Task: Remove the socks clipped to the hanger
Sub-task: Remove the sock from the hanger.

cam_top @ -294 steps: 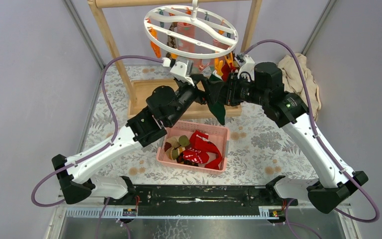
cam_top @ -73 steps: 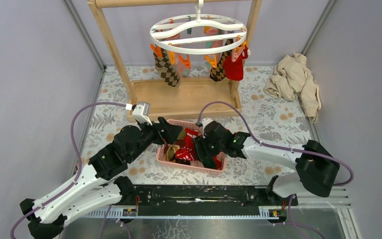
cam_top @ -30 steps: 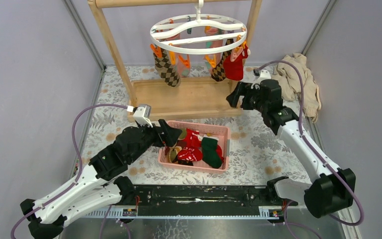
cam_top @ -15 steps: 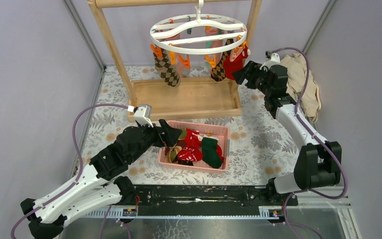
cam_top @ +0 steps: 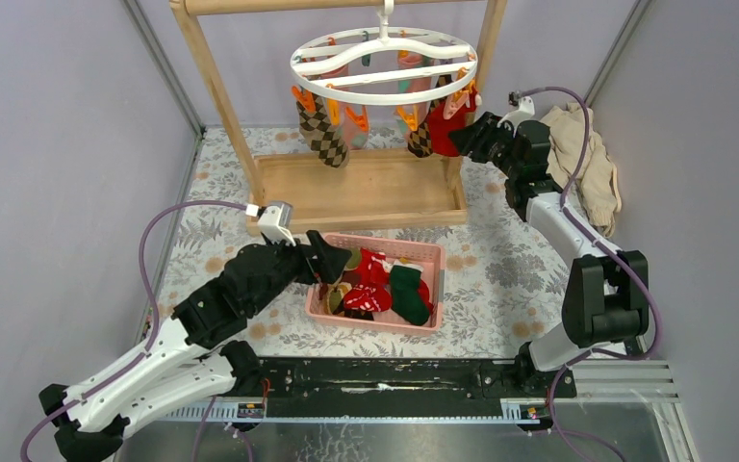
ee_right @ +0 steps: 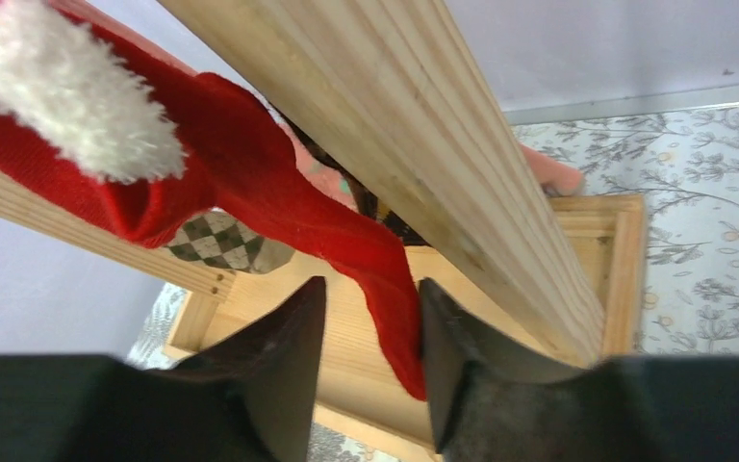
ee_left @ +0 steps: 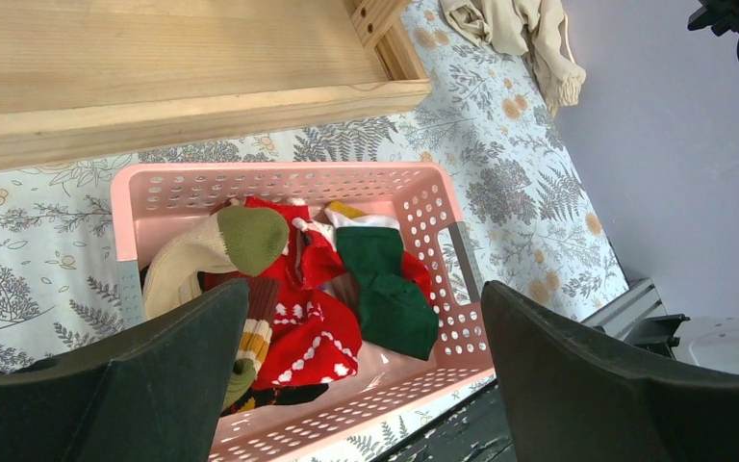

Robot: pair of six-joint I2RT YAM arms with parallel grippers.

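Presently: wooden rack point(cam_top: 214, 87), upright at the table's far side. White ring hanger point(cam_top: 375, 98), hooked on the rack's top bar, socks clipped beneath it: brown argyle sock point(cam_top: 322, 135) at the left, red sock point(cam_top: 445, 130) with a white cuff at the right. Beige cloth heap point(cam_top: 582, 154), far right corner. Pink basket point(cam_top: 414, 246), near centre, holding loose socks, among them a green sock point(cam_top: 409, 294). Left gripper point(ee_left: 364, 289), jaws spread wide, above the basket, holding nothing. Right gripper point(ee_right: 370, 286), raised beside the rack post, jaws apart on either side of the red sock's lower end, a gap showing at one finger; not clamped.
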